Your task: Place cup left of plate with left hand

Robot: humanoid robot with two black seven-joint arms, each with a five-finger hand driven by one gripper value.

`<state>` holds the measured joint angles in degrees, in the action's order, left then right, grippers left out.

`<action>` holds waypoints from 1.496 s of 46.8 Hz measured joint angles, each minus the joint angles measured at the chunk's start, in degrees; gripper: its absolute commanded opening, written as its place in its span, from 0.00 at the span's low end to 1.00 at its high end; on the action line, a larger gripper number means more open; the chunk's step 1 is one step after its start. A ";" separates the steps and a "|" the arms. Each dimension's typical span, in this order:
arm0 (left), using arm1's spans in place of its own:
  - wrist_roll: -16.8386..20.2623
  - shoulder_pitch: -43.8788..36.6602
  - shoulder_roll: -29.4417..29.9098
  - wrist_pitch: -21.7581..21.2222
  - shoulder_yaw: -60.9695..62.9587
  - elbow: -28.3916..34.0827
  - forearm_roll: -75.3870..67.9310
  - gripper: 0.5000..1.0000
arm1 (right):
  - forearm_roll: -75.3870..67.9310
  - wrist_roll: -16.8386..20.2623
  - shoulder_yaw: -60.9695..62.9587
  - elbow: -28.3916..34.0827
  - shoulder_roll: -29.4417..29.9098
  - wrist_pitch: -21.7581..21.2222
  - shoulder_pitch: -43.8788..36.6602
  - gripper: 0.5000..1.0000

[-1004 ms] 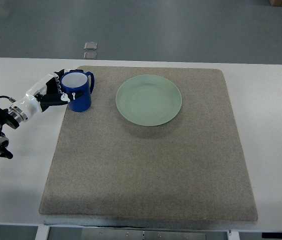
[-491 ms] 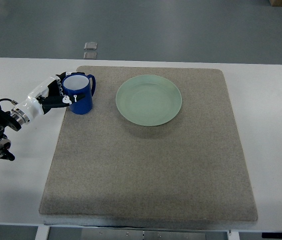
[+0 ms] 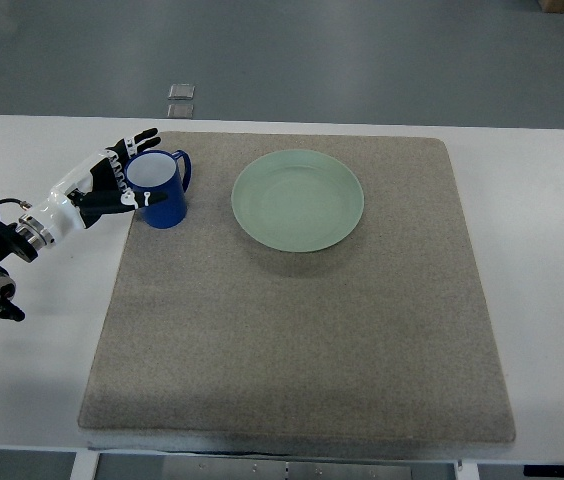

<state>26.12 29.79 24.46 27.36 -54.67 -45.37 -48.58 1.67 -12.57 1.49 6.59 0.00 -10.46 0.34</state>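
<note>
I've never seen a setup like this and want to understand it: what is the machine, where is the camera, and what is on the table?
One camera looks steeply down from the robot's own side. The white and black arm entering from the left ends in the left robot hand, with jointed fingers. They are spread around a blue cup without gripping it. The cup stands upright on a grey mat, left of a pale green plate. The mat lies on a white table. No right arm shows.
</note>
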 measured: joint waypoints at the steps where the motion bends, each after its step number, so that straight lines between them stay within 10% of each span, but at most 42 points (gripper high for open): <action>1: -0.01 0.03 0.20 0.37 0.00 0.00 0.39 0.99 | 0.00 0.00 0.00 0.00 0.00 0.00 0.00 0.86; 32: -2.38 4.36 7.83 7.57 0.04 3.49 23.77 1.00 | 0.00 0.00 0.00 -0.01 0.00 0.00 -0.01 0.86; 52: -28.36 14.58 4.66 7.65 -0.46 10.05 42.85 1.00 | 0.00 0.00 0.00 0.00 0.00 0.00 -0.01 0.86; 70: -44.13 15.57 3.03 7.64 -0.79 12.45 58.70 1.00 | 0.00 0.00 0.00 0.00 0.00 0.00 0.01 0.86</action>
<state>-18.01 45.36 27.49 35.00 -55.45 -32.92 10.12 1.67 -12.57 1.49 6.59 0.00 -10.46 0.35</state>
